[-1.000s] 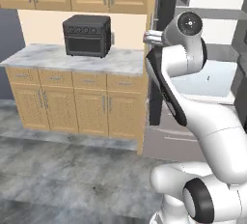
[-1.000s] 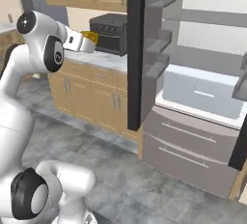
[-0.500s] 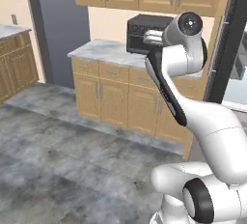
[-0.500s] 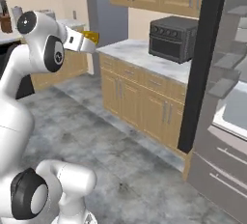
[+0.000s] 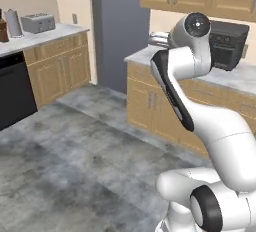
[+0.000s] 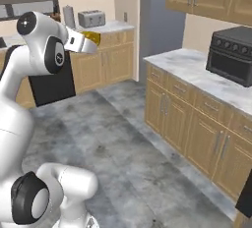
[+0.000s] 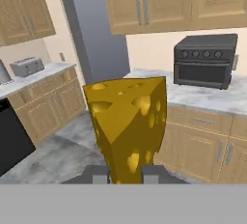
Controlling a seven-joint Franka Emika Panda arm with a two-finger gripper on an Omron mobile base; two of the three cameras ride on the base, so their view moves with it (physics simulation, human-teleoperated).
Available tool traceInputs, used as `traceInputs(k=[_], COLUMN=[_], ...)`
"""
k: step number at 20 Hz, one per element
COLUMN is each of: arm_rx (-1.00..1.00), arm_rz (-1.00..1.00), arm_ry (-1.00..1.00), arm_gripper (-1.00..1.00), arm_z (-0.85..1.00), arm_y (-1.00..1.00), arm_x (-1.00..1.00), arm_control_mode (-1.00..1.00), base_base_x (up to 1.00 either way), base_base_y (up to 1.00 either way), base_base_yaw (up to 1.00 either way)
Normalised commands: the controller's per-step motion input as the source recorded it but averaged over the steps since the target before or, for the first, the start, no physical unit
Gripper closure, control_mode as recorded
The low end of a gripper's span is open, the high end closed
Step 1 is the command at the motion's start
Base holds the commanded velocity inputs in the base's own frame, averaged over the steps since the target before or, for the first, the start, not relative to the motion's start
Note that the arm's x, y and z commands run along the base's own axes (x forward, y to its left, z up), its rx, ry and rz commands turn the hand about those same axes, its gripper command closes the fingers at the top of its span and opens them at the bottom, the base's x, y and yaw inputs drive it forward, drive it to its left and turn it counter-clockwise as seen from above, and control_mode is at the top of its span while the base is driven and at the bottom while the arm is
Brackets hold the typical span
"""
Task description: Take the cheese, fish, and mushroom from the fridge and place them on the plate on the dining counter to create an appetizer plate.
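A: Grip status?

B: My gripper [image 7: 123,172] is clamped on the cheese [image 7: 128,124], fingers either side of its lower end. The wedge stands upright between them, carried high above the floor [image 7: 62,153].

A: Beyond it?

B: Wood cabinets [image 7: 202,138] under a marble counter [image 7: 212,97], with a black oven [image 7: 205,61] on top. Farther left, a toaster [image 7: 26,66] sits on another counter.

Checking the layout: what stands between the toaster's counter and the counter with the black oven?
A tall grey panel fills the corner between toaster and oven counters, clearest in the hand view.
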Motion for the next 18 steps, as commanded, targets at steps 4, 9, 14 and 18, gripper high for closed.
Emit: traceInputs(k=[4, 9, 14, 18], arm_rx=[0.00, 0.00, 0.00, 0.00], arm_rz=[0.00, 0.00, 0.00, 0.00], arm_ry=[0.00, 0.00, 0.00, 0.00], arm_gripper=[1.00, 1.00, 1.00, 1.00], arm_z=[0.00, 0.00, 0.00, 0.00], arm_y=[0.00, 0.00, 0.00, 0.00], arm_x=[0.00, 0.00, 0.00, 0.00], arm_control_mode=[1.00, 1.00, 1.00, 1.00], base_base_x=[1.00, 1.00, 1.00, 1.00], base_base_y=[0.34, 0.41, 0.49, 0.47], base_base_yaw=[0.40, 0.40, 0.41, 0.41])
